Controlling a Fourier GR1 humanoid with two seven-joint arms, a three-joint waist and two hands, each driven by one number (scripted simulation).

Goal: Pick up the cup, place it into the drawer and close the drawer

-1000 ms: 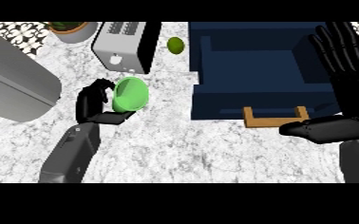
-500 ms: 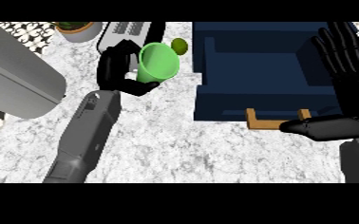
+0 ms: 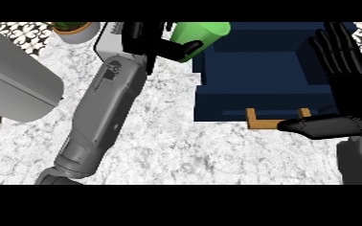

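A kitchen, going by the white, grey-veined stone counter [image 3: 212,158], the deep dark-blue drawer [image 3: 240,107] standing open at two o'clock with its wooden handle [image 3: 276,123], and a small potted plant [image 3: 73,28] at eleven o'clock

The open drawer [image 3: 240,107] stood free from above at its middle; the left hand [image 3: 152,43] with the cup [image 3: 205,32] crowded its left rim, the flat right hand [image 3: 346,96] its right. Bench [image 3: 191,155] in front lay clear.
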